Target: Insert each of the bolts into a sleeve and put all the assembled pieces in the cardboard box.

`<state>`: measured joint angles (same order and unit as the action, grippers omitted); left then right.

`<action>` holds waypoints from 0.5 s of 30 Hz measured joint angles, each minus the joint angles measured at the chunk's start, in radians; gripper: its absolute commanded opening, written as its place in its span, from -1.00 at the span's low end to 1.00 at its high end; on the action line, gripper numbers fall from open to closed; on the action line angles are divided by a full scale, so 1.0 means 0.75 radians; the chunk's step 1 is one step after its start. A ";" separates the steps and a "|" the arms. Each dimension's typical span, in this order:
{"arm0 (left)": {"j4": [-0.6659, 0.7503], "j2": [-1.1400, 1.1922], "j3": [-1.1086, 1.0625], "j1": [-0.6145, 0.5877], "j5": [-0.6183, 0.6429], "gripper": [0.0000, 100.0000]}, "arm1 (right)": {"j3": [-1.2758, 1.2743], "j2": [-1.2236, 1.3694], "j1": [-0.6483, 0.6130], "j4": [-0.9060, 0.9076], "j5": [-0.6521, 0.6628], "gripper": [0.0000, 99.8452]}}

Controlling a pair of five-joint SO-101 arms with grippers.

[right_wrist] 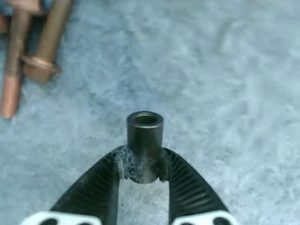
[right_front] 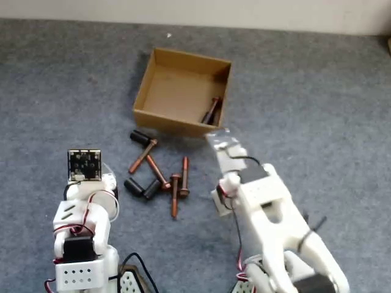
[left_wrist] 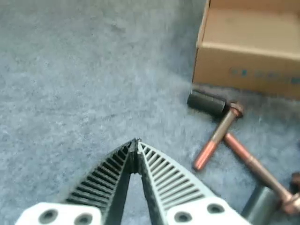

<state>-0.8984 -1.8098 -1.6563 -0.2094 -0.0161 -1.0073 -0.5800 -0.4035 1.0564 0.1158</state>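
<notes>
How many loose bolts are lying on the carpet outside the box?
4. One bolt slants nearest the cardboard box; a second lies next to it, nearer the arms; two lie side by side to their right in the high view. None appears hidden.

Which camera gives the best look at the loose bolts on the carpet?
The high view: all four bolts lie in full on the carpet near the box. The left wrist view gives two bolts close up; the right wrist view catches parts of two bolts at its edge.
</notes>
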 measured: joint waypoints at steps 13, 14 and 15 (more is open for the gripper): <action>-0.401 0.000 0.327 0.119 -0.248 -0.98 | -0.395 -0.366 0.100 -0.276 -0.055 -0.99; -0.403 -0.002 0.329 0.125 -0.276 -0.98 | -0.395 -0.370 0.102 -0.276 -0.055 -0.99; -0.403 0.000 0.331 0.129 -0.303 -0.98 | -0.395 -0.370 0.104 -0.280 -0.055 -0.99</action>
<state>-1.2006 -1.8098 -1.4078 -0.1128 -0.2432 -1.3034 -0.8577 -0.3253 0.8462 0.0744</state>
